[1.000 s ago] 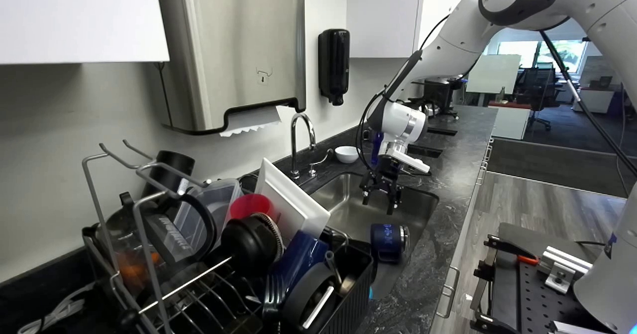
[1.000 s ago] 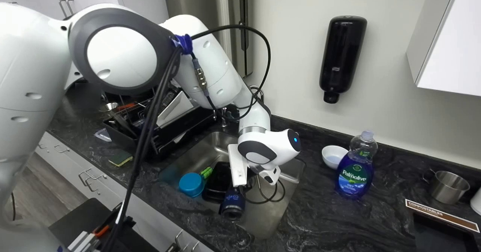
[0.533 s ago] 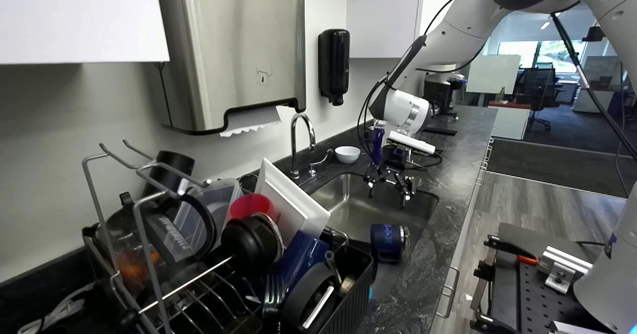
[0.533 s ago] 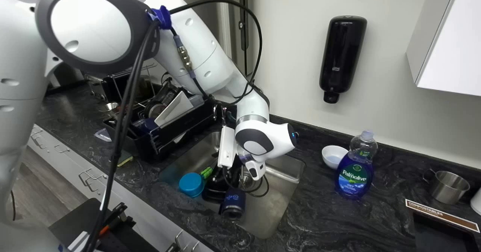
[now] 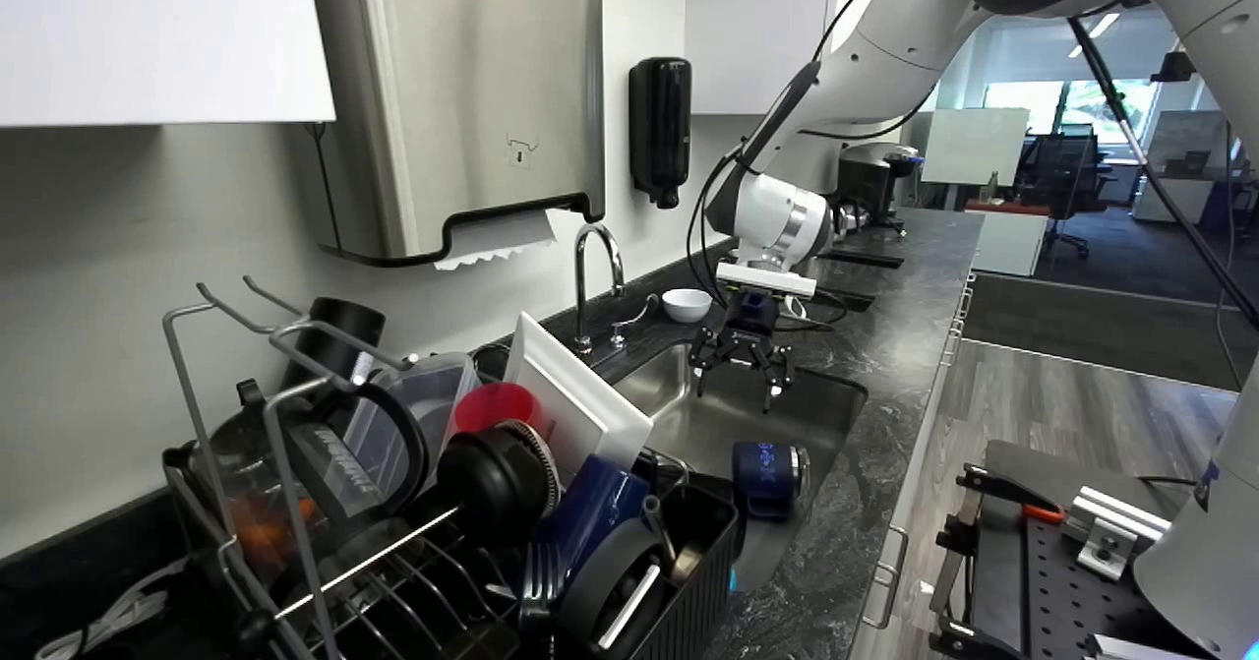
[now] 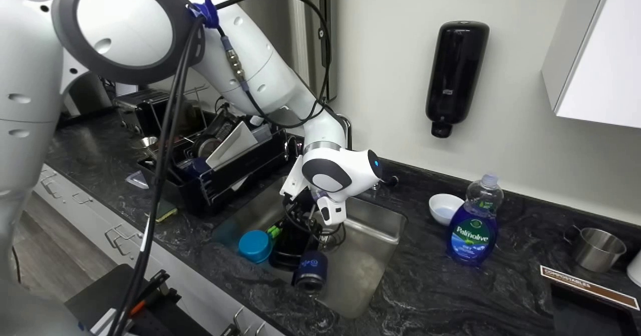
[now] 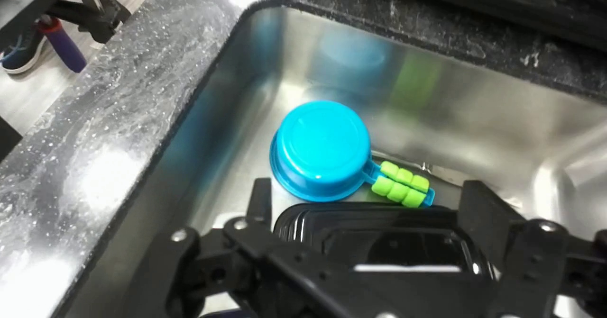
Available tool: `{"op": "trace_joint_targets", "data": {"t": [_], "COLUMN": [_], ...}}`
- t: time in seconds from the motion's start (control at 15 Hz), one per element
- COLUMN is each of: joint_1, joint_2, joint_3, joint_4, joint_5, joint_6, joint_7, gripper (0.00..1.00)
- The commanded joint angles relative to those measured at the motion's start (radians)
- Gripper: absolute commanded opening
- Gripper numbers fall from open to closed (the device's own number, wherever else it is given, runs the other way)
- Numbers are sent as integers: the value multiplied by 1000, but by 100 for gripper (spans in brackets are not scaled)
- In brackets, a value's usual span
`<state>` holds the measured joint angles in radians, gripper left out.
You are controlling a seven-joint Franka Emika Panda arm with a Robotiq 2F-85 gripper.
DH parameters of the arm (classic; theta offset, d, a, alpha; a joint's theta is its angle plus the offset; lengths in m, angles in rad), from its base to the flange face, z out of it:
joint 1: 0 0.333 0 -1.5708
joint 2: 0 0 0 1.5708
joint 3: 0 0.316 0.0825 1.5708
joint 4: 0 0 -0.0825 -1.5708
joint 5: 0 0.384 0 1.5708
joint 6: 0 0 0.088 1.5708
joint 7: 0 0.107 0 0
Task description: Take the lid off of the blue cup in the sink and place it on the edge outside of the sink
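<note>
Blue cup [image 6: 313, 264] lies below the jaws, toward the front of the sink [image 6: 360, 276]

The jaws stand wide apart over the sink with nothing between them. The dark blue cup lies on its side in the basin, lower than the jaws and near the front wall. Its long axis runs across the basin, its ringed end facing the front edge [image 7: 147, 86]. The lid [image 6: 309, 283] is probably at that end, though whether it is a lid or a bare rim I cannot tell.

The wrist view mainly shows the bright blue pot [image 7: 325, 142] and the black tray [image 7: 393, 242]; a dark sliver at its bottom border may be the cup. The coming move, I judge, calls for a shift frontward, then down.

Counted: one arm [image 5: 875, 70]; in the sink, one blue cup, one bright blue pot, bottom up, and one black tray. On the counter [image 6: 435, 296]: one soap bottle [image 6: 470, 231], one white bowl [image 6: 445, 209], one steel mug [image 6: 598, 250], one sponge [image 6: 166, 212].
</note>
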<state>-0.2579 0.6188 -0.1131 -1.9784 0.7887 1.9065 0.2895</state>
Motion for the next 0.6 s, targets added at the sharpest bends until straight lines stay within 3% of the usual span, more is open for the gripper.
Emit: {"op": "trace_joint_targets", "data": {"t": [0.0,0.53], "joint_1": [82,150], "joint_2": [-10,-11], "joint_3": [-56,-66], "joint_4": [-32,-122], "joint_5": [-43,-177], "joint_6": [117,389], "joint_7": [87,122], "gripper": [100,100]}}
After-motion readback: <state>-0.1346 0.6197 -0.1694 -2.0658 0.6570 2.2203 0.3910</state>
